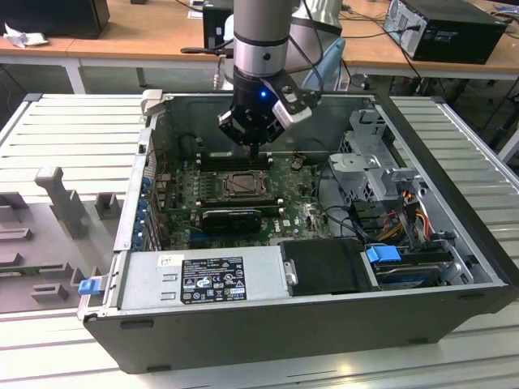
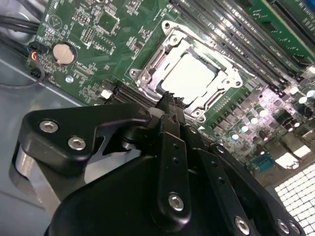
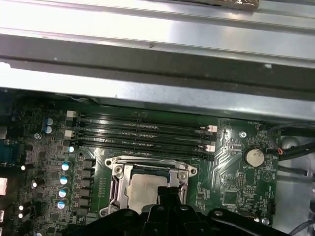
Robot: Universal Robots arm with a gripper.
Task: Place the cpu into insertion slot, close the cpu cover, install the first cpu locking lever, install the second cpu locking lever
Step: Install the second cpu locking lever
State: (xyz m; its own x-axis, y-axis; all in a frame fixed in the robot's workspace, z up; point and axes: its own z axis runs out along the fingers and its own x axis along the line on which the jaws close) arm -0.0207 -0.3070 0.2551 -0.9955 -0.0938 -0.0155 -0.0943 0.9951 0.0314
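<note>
A robot arm's claw [image 1: 258, 148] hangs just above the slot [image 1: 243, 185] on the green board [image 1: 304, 212] inside an open computer case [image 1: 454, 243] on a slatted bench [image 1: 69, 138]. The cpu [image 2: 189, 76] already lies in the slot, with the cover [image 2: 216, 96] down around it. In the second wrist view the claw's fingers [image 2: 170, 105] look clenched on nothing. A skewed push could bend a lever or scrape the board. Labels are too small to read.
</note>
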